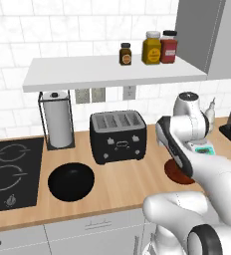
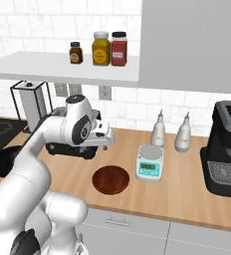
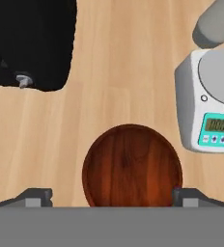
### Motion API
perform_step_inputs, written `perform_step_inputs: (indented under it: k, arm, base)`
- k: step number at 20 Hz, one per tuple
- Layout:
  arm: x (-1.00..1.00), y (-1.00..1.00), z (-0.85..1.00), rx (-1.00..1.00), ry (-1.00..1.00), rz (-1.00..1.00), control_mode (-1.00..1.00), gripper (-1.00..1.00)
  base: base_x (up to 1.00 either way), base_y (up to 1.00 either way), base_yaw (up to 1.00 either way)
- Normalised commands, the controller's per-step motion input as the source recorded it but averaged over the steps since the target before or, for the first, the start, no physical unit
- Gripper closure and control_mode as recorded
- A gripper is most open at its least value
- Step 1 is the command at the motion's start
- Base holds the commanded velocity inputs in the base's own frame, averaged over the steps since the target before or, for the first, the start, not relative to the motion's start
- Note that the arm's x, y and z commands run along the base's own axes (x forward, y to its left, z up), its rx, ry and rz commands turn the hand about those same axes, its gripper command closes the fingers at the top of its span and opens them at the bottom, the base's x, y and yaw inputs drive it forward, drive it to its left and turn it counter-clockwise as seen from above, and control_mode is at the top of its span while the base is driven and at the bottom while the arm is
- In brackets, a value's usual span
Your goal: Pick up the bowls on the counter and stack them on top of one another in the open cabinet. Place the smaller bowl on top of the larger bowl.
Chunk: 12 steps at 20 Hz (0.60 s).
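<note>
Spread wide, dark two-finger gripper (image 3: pixel 112 197) hovers directly above reddish-brown shallow round bowl (image 3: pixel 132 165) on light wooden counter (image 3: pixel 123 82), beside white digital scale (image 3: pixel 211 103); straddles its rim, grasping nothing.

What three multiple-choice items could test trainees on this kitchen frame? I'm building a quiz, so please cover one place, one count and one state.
1. Where does the smaller bowl sit?
A. On the counter, left of the kitchen scale
B. On the open cabinet
C. Inside the larger bowl

2. How many jars stand on the open cabinet?
A. One
B. Three
C. Five

3. What is the state of the gripper?
A. Shut on the smaller bowl
B. Open above the smaller bowl
C. Shut on the larger bowl

Answers:
1. A, since the right base view shows the reddish-brown bowl on the wood beside the scale.
2. B, since both base views show three jars in a row.
3. B, since the hand view shows the fingertips spread wide to either side of the bowl.
</note>
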Motion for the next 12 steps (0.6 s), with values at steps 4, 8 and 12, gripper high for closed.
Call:
perform_step_inputs:
  k: [4, 8, 12]
  arm:
    - [0.03, 0.0, -1.0, 0.0, 0.01, 0.0, -1.0, -1.0]
    - [0.01, 0.0, -0.76, -0.01, 0.01, 0.0, -1.0, -1.0]
    - [0.1, 0.03, -0.54, -0.03, 0.0, 0.0, -1.0, -1.0]
  base:
    - [0.0, 0.0, 0.0]
    - [0.0, 0.0, 0.0]
    - [0.0, 0.0, 0.0]
